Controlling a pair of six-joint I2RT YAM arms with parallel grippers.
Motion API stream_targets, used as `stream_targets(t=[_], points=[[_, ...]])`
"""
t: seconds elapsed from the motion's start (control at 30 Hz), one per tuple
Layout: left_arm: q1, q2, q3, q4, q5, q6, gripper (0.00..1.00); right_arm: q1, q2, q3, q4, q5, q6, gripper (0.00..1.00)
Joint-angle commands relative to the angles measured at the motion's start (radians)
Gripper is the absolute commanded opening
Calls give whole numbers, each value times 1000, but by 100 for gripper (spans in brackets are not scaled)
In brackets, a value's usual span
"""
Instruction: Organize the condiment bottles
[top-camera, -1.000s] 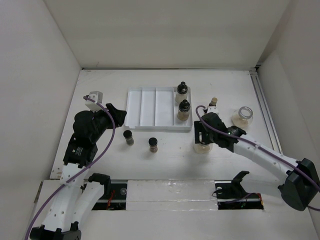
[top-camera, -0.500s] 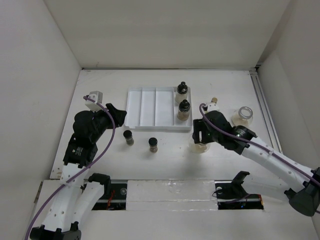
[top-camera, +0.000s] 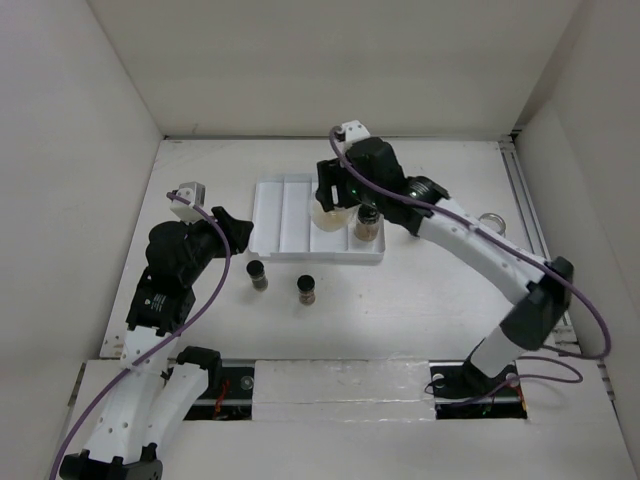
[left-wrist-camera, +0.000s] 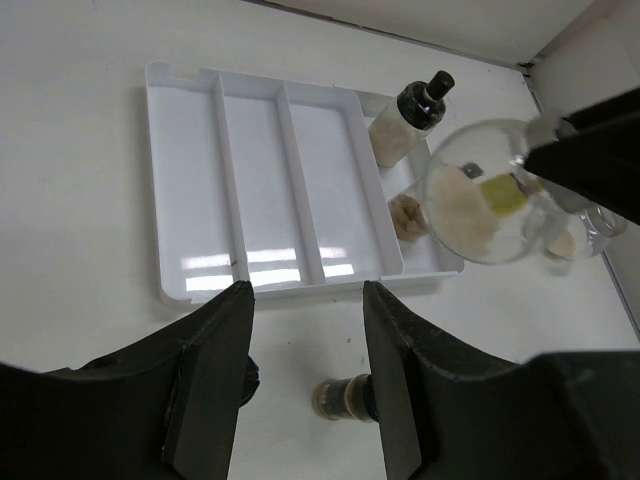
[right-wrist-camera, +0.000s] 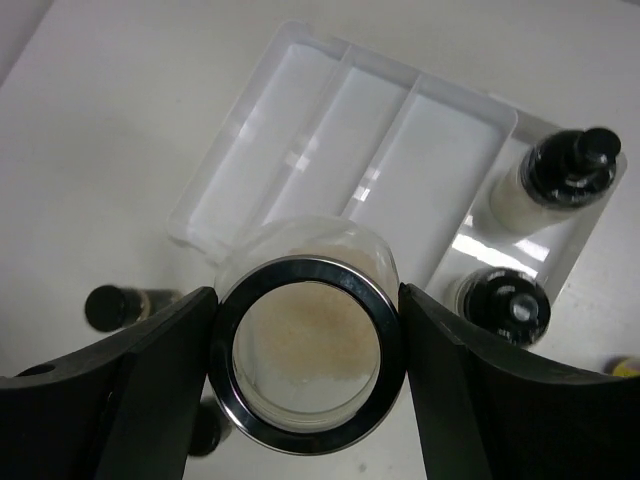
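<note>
My right gripper is shut on a wide clear jar with beige contents and holds it above the white ridged tray, over its third slot. Two black-capped bottles stand in the tray's right slot. Two small brown bottles stand on the table in front of the tray. My left gripper is open and empty at the tray's left front corner. In the left wrist view one brown bottle shows between its fingers, lower down. A second clear jar is half hidden behind the right arm.
White walls close in the table on the left, back and right. A rail runs along the right side. A yellow object shows at the right edge of the right wrist view.
My right arm has lifted the clear jar off the table near the tray's right front and carried it left and back, over the tray. The left arm has not moved.
</note>
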Motion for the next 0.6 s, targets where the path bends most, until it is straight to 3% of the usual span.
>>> stream_targets(t=[0.0, 0.3, 0.57], points=[[3, -9, -2, 41, 12, -4, 43, -36, 133, 160, 125, 16, -110, 57], [3, -9, -2, 41, 12, -4, 43, -134, 451, 431, 122, 11, -150, 57], [3, 0, -2, 41, 12, -4, 43, -177, 618, 505, 149, 11, -159, 57]])
